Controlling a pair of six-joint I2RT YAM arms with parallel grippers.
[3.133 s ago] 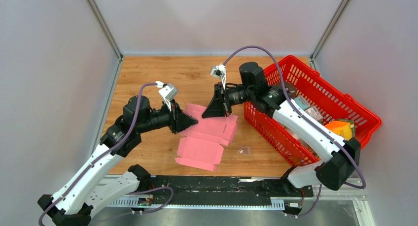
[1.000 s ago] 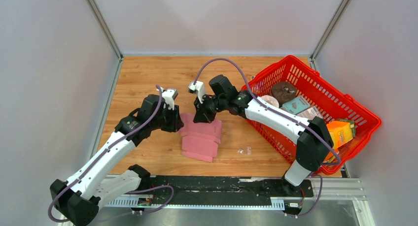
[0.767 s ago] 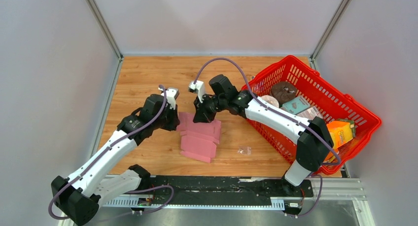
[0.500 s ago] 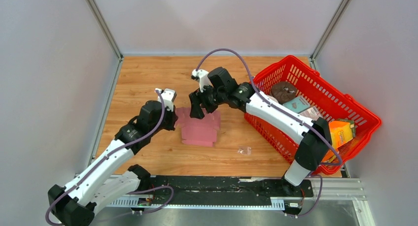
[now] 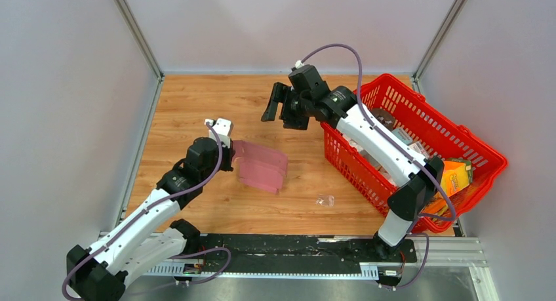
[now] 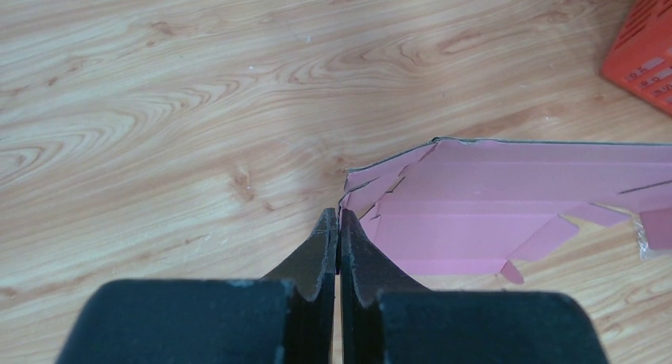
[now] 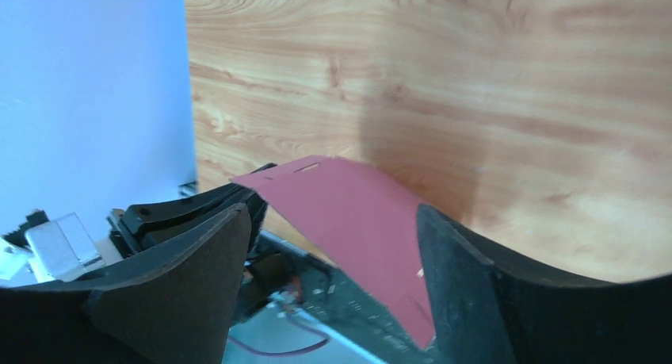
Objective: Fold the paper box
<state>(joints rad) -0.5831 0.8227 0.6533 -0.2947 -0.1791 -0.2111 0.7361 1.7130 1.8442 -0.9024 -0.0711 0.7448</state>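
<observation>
Left gripper (image 6: 339, 221) is pressed shut on the left corner of the box (image 6: 507, 213), centre-left of the top view, w/ that edge looking a bit lifted. Right gripper (image 5: 278, 109) just let go and pulled up to top centre, fingers spread wide, empty. Box is still an open blank, tilted now vs 3 s ago, so imo no fold's in yet and a re-grip is next.

The paper box (image 5: 262, 167) was plain pink. The table (image 5: 190, 104) showed light-brown wood grain. The basket (image 5: 426, 111) was red, lattice-patterned. The left arm (image 5: 141, 216) and right arm (image 5: 374, 140) were white with black joints; their cables (image 5: 334, 46) were purple.
</observation>
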